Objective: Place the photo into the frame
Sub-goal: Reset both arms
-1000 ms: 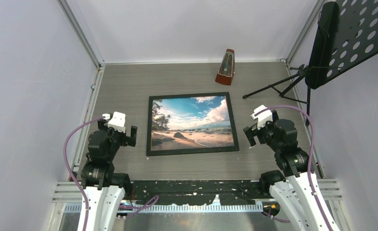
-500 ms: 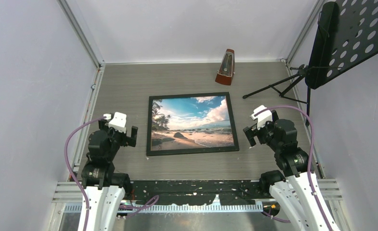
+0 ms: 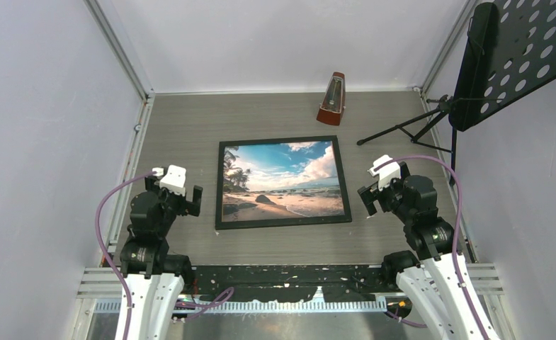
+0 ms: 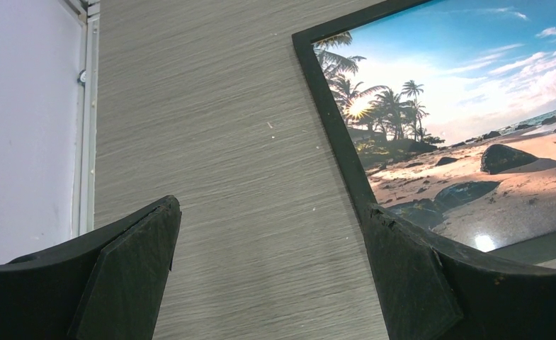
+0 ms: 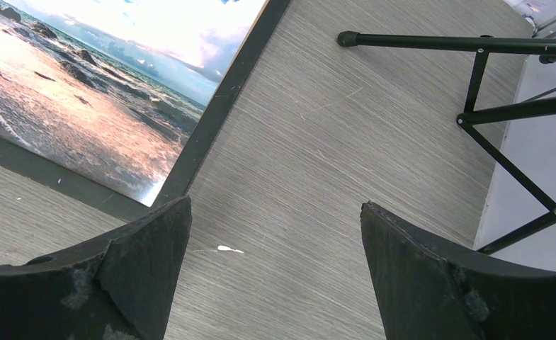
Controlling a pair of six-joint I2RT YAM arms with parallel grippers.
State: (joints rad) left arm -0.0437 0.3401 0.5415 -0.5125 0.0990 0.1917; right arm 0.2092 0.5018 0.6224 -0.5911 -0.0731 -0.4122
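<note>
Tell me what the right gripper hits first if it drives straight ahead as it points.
The right gripper would probably meet bare table beside the frame; the stand legs lie beyond, depth unclear.

No text, label, brand, number or sign can be read in any of the views. Beyond the far edge of the frame (image 3: 219, 184), the face of the metronome (image 3: 332, 99) is seen too small for any markings on it to be made out.
</note>
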